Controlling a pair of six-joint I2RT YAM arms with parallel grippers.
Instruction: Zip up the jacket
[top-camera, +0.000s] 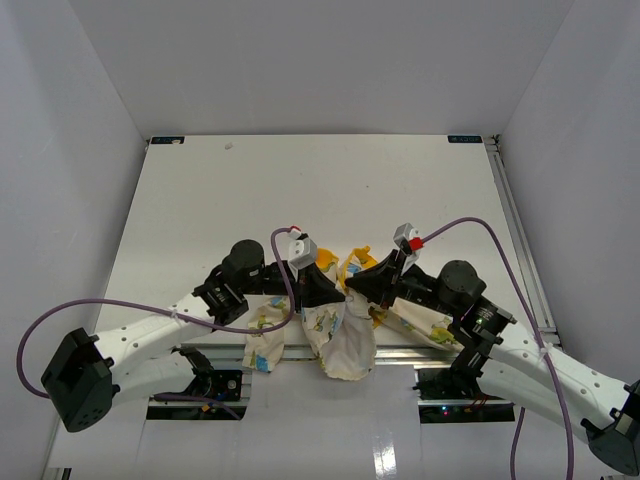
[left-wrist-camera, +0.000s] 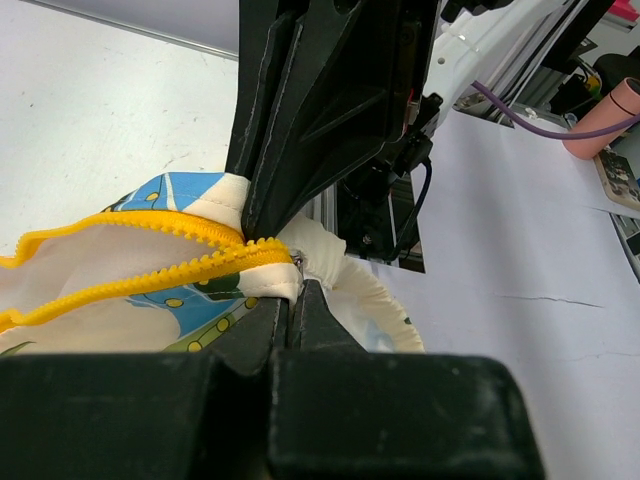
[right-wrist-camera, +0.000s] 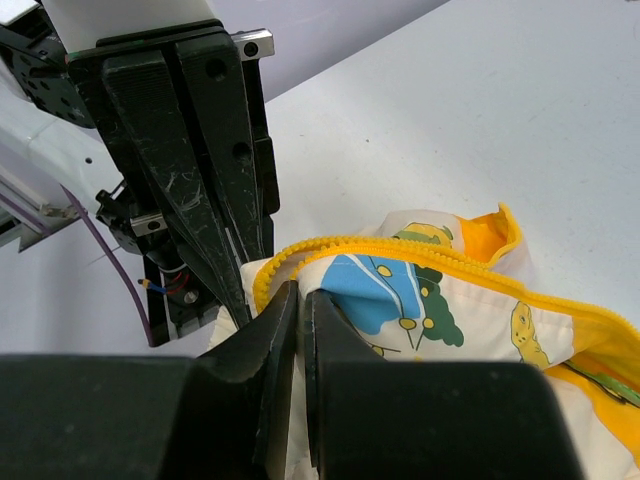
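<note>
The jacket lies bunched across the rail at the table's near edge. Its lower part hangs over the rail towards the arm bases, and its orange-lined top sits just beyond the rail on the table.

Both arms meet above that rail. The left gripper is closed down to a sliver on the cloth. It pinches a bottom corner where the two rows of yellow zipper teeth run together. A small metal piece shows right at its tips, but it is too small to tell whether it is the slider or the pin. The right gripper is closed just as tightly on the toothed edge, right beside the left one. The two sets of fingers are almost touching above the rail.

The zipper looks open along most of its length, so the work seems to be at the joining stage.

- **Collision:** The fingers could knock together, because they hold the same small patch and any inward move closes the gap.
- **Misalignment:** If the two rows are not level at the metal piece, a pull would likely jam it or drag cloth into it.
- **Slipping:** Both pinches are shallow and near the edge, so a firm tug could slip the fabric free. Much of the jacket's weight hangs over the rail, so the garment could then slide off towards the bases.
</note>
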